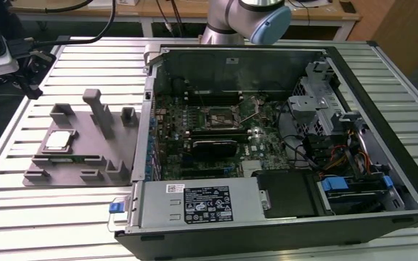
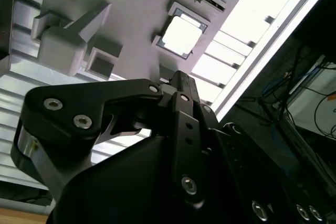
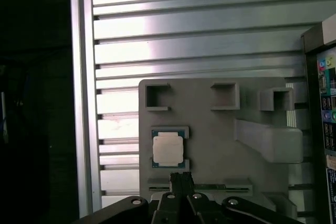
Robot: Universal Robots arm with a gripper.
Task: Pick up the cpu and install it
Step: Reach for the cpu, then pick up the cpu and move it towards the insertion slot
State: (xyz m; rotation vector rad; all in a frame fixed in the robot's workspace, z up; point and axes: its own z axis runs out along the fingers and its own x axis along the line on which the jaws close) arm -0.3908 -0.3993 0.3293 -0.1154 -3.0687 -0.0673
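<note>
One cpu [image 1: 59, 140] on scene, silvery top up, seated flat in a square pocket of the grey holder tray [image 1: 85, 145], toward the tray's edge on the exterior view's left. The tray lies on the slatted metal table [image 1: 85, 65], just beside the open computer case [image 1: 383, 103], on the exterior view's left of it. Inside the case the motherboard [image 1: 256, 147] is exposed, with the empty square socket [image 1: 220, 115] near its middle and a black block [image 1: 213, 145] just below the socket in that view; the silver power supply [image 1: 194, 204] sits along the case's near wall. The arm [image 1: 245, 16] shows at the far side of the case. In the first wrist view the tool [image 3: 181, 178] hangs above the tray [image 3: 220, 145], its two dark fingertips [image 3: 176, 179] pressed together with nothing between them, lined up close to the cpu [image 3: 168, 149] but clear of it, no contact. The second wrist view gives the same picture from the side: the tool [image 2: 178, 80] closed and empty, the cpu [image 2: 182, 36] bright in its pocket beyond the tip, the tray [image 2: 136, 19] with its upright posts around it. The cpu is not picked up and not in the socket.
</note>
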